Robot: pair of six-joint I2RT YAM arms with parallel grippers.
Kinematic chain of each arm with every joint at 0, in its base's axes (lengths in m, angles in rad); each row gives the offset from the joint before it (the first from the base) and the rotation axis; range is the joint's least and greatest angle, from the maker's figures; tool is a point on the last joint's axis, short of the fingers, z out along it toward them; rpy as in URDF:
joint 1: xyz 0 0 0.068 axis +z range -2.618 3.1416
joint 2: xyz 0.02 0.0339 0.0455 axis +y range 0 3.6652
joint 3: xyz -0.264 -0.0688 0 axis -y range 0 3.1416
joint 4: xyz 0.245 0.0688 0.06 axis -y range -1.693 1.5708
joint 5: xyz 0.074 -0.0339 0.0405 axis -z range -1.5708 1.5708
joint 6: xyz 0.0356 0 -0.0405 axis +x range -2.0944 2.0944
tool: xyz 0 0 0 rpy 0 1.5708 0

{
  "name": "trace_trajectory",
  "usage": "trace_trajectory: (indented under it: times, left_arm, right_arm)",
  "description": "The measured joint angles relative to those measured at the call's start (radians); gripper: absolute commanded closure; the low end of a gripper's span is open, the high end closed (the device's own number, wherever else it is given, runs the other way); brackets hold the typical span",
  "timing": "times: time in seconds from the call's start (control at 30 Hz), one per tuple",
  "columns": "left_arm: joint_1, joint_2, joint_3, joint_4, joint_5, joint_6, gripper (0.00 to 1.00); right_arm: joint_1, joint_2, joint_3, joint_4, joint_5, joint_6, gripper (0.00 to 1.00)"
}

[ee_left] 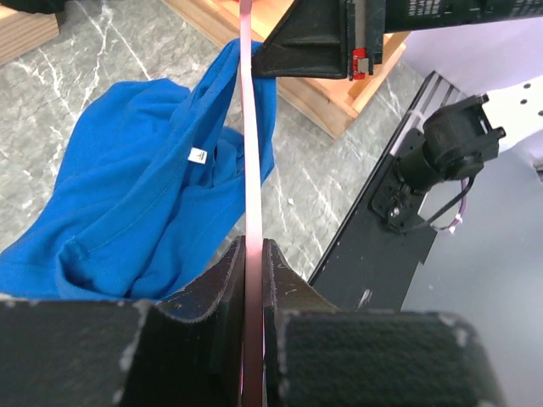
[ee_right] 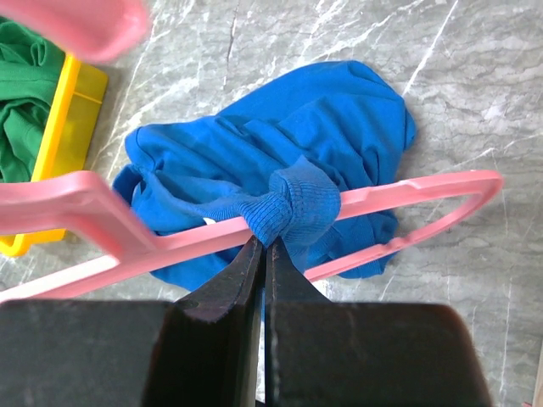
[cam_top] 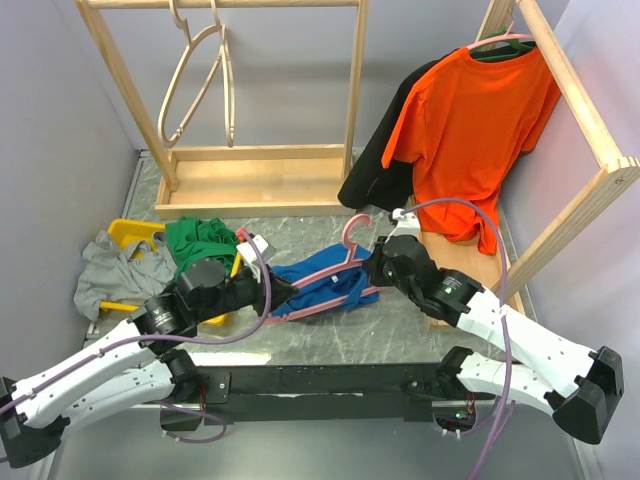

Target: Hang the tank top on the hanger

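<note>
Left tool: clamped on the hanger bar
Right tool: pinching tank top fabric — bunched over a hanger arm
Remaining fabric: crumpled on the table

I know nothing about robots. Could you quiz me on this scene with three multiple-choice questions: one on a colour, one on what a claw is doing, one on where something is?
1. The hanger in the left gripper is: A pink; B white; C green.
2. The right gripper is: A wide open; B shut on the tank top; C shut on the hanger.
3. The orange t-shirt is: A in the left gripper; B hanging on the right rack; C under the tank top.

Answers:
1 A: the bar between its fingers is pink.
2 B: its jaws pinch a bunch of blue fabric.
3 B: it hangs from the rack's rail.
</note>
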Motion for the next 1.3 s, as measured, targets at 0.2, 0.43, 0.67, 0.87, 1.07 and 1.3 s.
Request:
trace_trajectory:
  times: [0.2,0.43,0.67,0.87,1.07,1.3]
  left_arm:
    - [0.000,0.010,-0.058,0.108,-0.011,-0.035,0.99]
    - [-0.002,0.003,-0.144,0.221,-0.056,-0.066,0.99]
    - [-0.002,-0.026,-0.252,0.316,-0.085,-0.105,0.99]
    - [-0.002,-0.065,-0.288,0.357,-0.089,-0.108,0.99]
    - [-0.002,-0.065,-0.288,0.372,-0.088,-0.108,0.99]
    - [-0.002,-0.056,-0.288,0.386,-0.088,-0.108,0.99]
  right_arm:
    - [0.000,0.000,0.016,-0.005,0.001,-0.009,0.68]
    - [0.000,-0.053,0.016,0.028,-0.047,-0.070,0.46]
    - [0.000,-0.095,0.015,0.152,-0.095,-0.157,0.43]
    - [0.002,0.005,0.025,0.224,-0.082,-0.235,0.39]
    - [0.007,0.084,0.034,0.266,-0.076,-0.282,0.37]
    - [0.014,0.146,0.055,0.322,-0.073,-0.301,0.44]
